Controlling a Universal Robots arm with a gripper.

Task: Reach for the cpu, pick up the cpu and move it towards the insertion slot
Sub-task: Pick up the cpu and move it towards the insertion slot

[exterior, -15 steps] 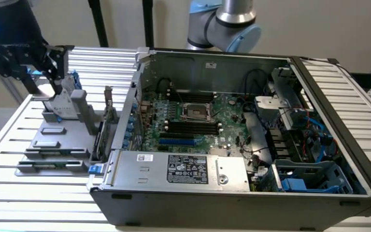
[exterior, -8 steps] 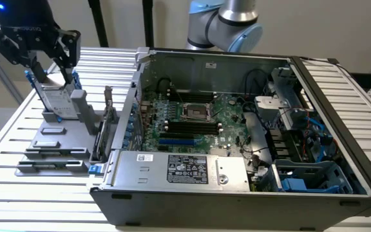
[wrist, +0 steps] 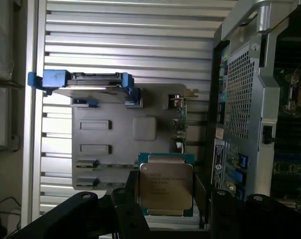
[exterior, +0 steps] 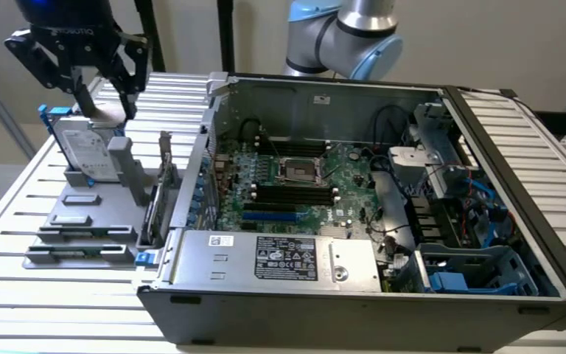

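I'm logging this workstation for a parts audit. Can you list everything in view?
cpu: one, silvery with green rim, held above the fixture.
insertion slot: one, shiny frame, dark centre, on the green board inside the case.
hard drive: one, silver with blue brackets, upright on the fixture.
fixture: one, grey, on the table, exterior view's left.
case: one, dark grey, open, on the table.
table: one, pale slatted metal.
arm: one, silver and light blue, behind the case.
end effector: one, black, shut on the cpu.
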